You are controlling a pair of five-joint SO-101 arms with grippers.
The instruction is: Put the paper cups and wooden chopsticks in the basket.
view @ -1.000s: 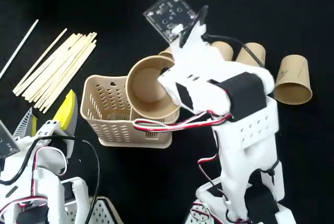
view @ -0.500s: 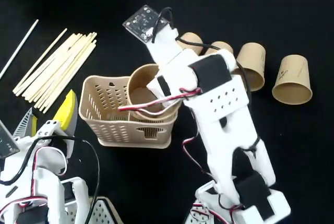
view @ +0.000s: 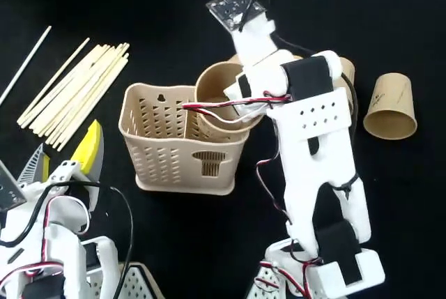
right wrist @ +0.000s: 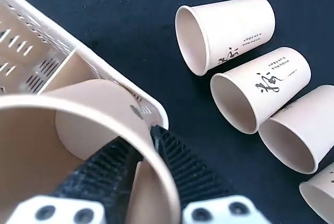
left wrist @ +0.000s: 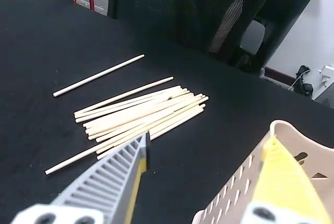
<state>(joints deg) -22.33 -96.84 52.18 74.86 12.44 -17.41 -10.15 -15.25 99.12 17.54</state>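
Black tabletop (view: 174, 243) runs under everything in the high view. A beige plastic basket (view: 174, 159) stands near the middle. The right gripper (view: 242, 95) is clamped on the rim of a paper cup (view: 216, 93). The cup leans with its lower part inside the basket's right end and its mouth above the basket's rim. Loose cups (view: 346, 69) lie on their sides behind the arm, one of them well apart to the right. A bundle of wooden chopsticks (view: 77, 90) lies to the left of the basket, with a single stick (view: 24, 65) further left. The left gripper (view: 63, 156) is held high, just beside the basket's left end.

From the left wrist, the left gripper (left wrist: 209, 140) has its grey and yellow fingers spread wide with nothing between them. The chopsticks (left wrist: 141, 114) lie fanned on the table beyond the grey finger, and the single stick (left wrist: 99, 75) lies apart from the bundle. A corner of the basket (left wrist: 235, 203) sits next to the yellow finger.

From the right wrist, the right gripper (right wrist: 151, 145) pinches the paper cup (right wrist: 31, 151) by its wall, one black finger inside and one outside. The cup is partly inside the basket (right wrist: 31, 36). Four loose cups (right wrist: 229, 28) lie in a row on the table just past the basket, touching or nearly so, their mouths turned toward it.
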